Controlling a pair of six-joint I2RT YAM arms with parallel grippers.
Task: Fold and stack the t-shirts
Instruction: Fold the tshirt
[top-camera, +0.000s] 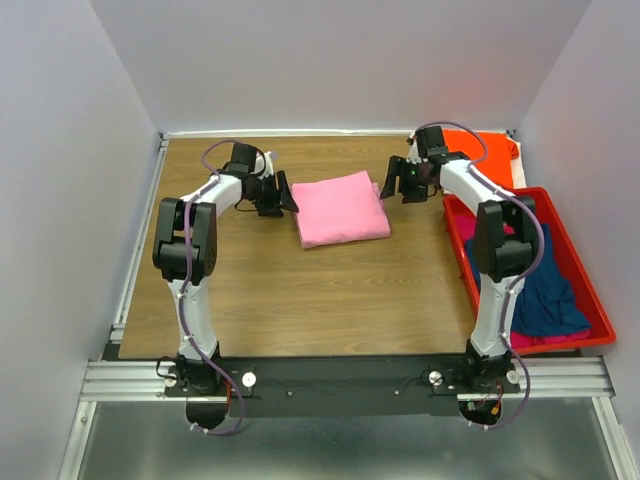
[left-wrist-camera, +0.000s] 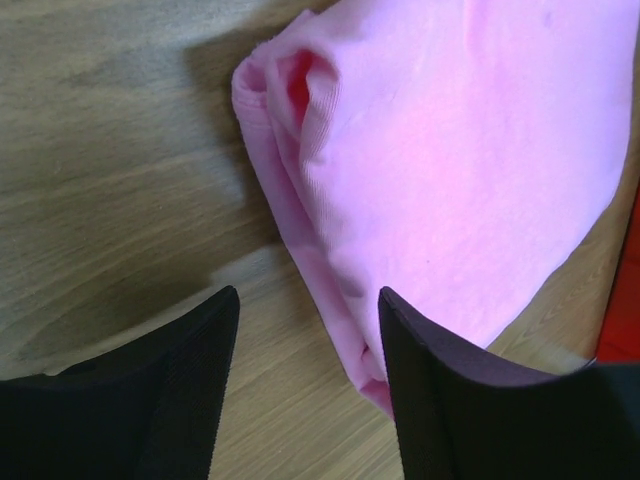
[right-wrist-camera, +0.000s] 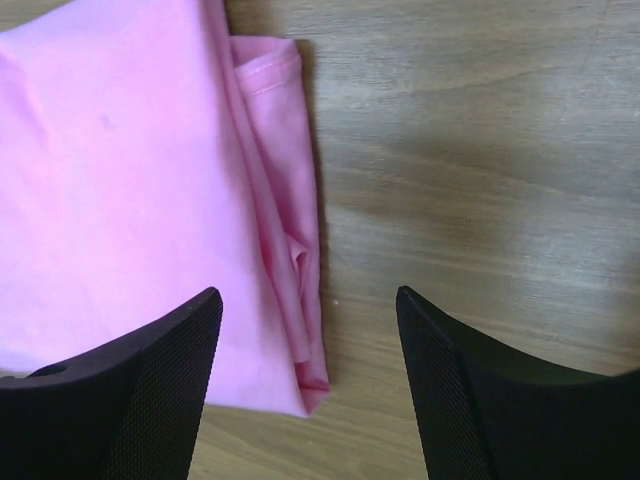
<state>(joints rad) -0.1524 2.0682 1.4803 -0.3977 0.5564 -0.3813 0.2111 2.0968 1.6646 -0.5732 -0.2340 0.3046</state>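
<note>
Item: light pink cotton t-shirt (top-camera: 341, 208), folded flat on the wooden table (top-camera: 300, 300). We hold our left gripper (top-camera: 288, 197) and right gripper (top-camera: 390, 183) just beside its opposite edges, both with jaws spread, gripping nothing.

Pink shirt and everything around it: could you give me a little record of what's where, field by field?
Pink t-shirt: folded, lying in the middle of the table
Left gripper: open, at the shirt's left edge, holding nothing
Right gripper: open, at the shirt's right edge, holding nothing
Orange t-shirt: far right corner, behind the bin
Red bin: right side, holds navy t-shirt over magenta t-shirt
</note>
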